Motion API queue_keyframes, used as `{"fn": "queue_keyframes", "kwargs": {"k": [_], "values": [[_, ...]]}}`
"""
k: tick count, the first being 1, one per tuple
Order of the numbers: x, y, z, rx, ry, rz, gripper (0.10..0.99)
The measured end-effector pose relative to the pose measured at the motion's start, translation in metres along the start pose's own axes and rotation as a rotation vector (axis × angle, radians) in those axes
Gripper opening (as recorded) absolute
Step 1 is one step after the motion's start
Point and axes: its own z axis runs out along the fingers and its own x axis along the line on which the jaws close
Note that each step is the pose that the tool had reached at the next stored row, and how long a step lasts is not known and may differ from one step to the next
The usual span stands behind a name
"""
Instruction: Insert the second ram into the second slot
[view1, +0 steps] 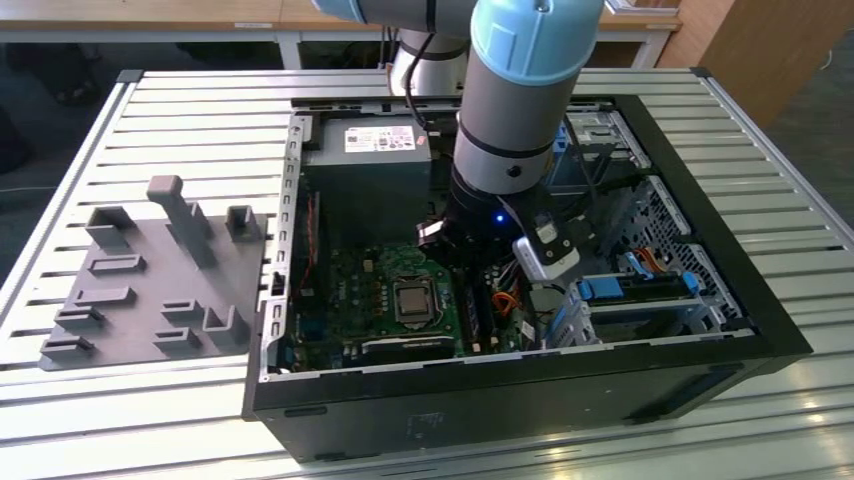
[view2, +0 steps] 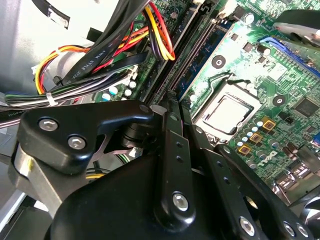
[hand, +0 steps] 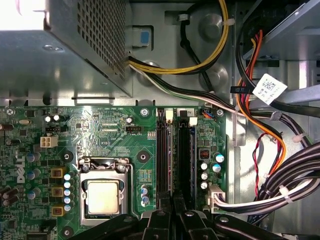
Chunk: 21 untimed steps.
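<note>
While the gripper (hand: 172, 212) hangs low over the motherboard (hand: 100, 130), we judge its fingers together above the memory slots (hand: 175, 155), perhaps pinching the memory stick edge-on, lengthwise along them.

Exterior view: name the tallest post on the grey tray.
The central post on the grey tray, rising well above the shorter stubs beside it.

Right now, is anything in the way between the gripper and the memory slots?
Nothing visible is. In the first wrist view the gripper sits right at the end of the two long slots on the green board. The cables run beside them, not across.
</note>
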Motion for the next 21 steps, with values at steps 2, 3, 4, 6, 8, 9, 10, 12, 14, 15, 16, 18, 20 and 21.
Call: {"fn": "queue_keyframes", "kwargs": {"k": [2, 3, 4, 6, 8, 9, 10, 12, 14, 15, 16, 18, 20, 21], "values": [[0.0000, 0.0000, 0.0003, 0.000, -0.0001, 0.000, 0.137], [0.0000, -0.0002, 0.0005, 0.000, -0.0001, 0.000, 0.137], [0.0000, -0.0003, 0.0006, 0.000, -0.0001, 0.000, 0.137], [0.0000, -0.0005, 0.0008, 0.000, 0.0000, 0.000, 0.137], [0.0000, -0.0006, 0.0012, 0.000, 0.0000, 0.000, 0.137], [0.0000, -0.0007, 0.0014, 0.000, 0.0000, 0.000, 0.137], [0.0000, -0.0008, 0.0015, 0.000, 0.0000, 0.000, 0.137], [0.0000, -0.0008, 0.0019, 0.000, 0.0000, 0.000, 0.137], [0.0000, -0.0009, 0.0021, 0.000, 0.0000, 0.000, 0.137], [0.0000, -0.0008, 0.0023, 0.000, 0.0000, 0.000, 0.137], [0.0000, -0.0008, 0.0025, 0.000, 0.0000, 0.000, 0.137], [-0.0001, -0.0008, 0.0029, 0.000, 0.0000, 0.000, 0.137], [-0.0001, -0.0009, 0.0034, 0.000, 0.0000, 0.000, 0.137], [-0.0001, -0.0009, 0.0034, 0.000, 0.0000, 0.000, 0.137]]}}
